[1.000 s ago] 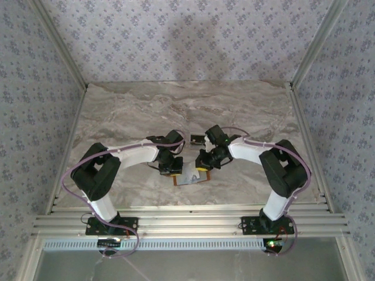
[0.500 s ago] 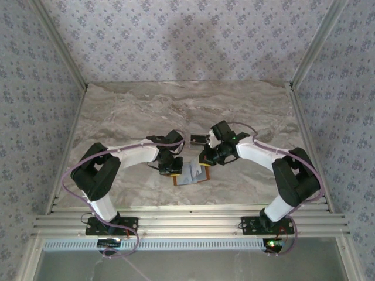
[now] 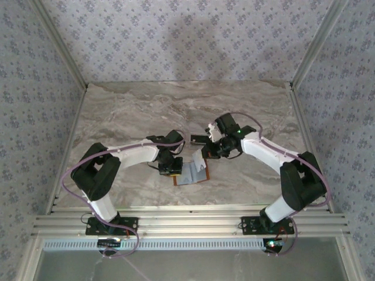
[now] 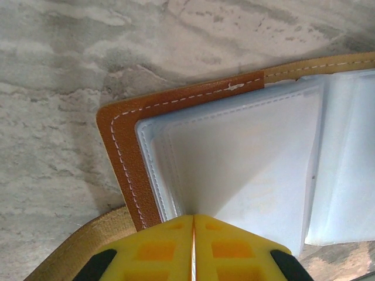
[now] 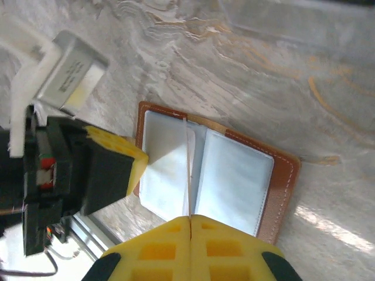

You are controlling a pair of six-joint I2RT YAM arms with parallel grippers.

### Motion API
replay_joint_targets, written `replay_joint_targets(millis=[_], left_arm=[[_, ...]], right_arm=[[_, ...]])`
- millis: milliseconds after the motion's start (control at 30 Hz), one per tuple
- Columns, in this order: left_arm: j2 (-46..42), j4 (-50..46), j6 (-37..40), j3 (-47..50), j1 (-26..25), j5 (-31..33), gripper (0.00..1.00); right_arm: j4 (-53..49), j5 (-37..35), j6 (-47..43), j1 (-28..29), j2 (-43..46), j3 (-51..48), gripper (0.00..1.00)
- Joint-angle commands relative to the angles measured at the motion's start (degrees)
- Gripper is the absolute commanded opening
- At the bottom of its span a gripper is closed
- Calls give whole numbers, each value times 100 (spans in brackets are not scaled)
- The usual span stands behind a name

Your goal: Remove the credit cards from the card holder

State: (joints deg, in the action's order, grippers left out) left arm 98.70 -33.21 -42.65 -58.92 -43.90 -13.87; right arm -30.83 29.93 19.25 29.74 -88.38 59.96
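Note:
The brown card holder (image 3: 191,175) lies open on the marble table, its pale grey-blue sleeves facing up (image 4: 246,158) (image 5: 234,175). My left gripper (image 4: 193,218) (image 3: 170,168) is shut on the left inner sleeve, which rises like a tent toward its yellow fingers (image 5: 117,155). Above the wallet's fold, my right gripper (image 5: 191,219) (image 3: 207,154) is shut on a pale credit card (image 5: 188,170). The card shows edge-on as a thin line. No other cards can be made out in the sleeves.
The table (image 3: 140,111) is marble, with patterned walls on three sides and an aluminium rail (image 3: 187,221) along the near edge. A faint see-through plastic shape (image 5: 293,20) lies beyond the wallet in the right wrist view.
My right arm has swung back and to the right, lifting its gripper away from the wallet with the card in it. The left arm and the wallet have stayed put.

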Motion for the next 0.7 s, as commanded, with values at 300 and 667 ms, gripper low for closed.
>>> replay_joint_targets(millis=[300, 667], left_arm=[[37, -362, 205, -250, -27, 77, 11], [-60, -501, 274, -400, -27, 104, 11]], right_arm=[[-2307, -1043, -4833, -255, -417, 1606, 0], [-2800, -1663, -6665, -311, -1147, 2781, 0]])
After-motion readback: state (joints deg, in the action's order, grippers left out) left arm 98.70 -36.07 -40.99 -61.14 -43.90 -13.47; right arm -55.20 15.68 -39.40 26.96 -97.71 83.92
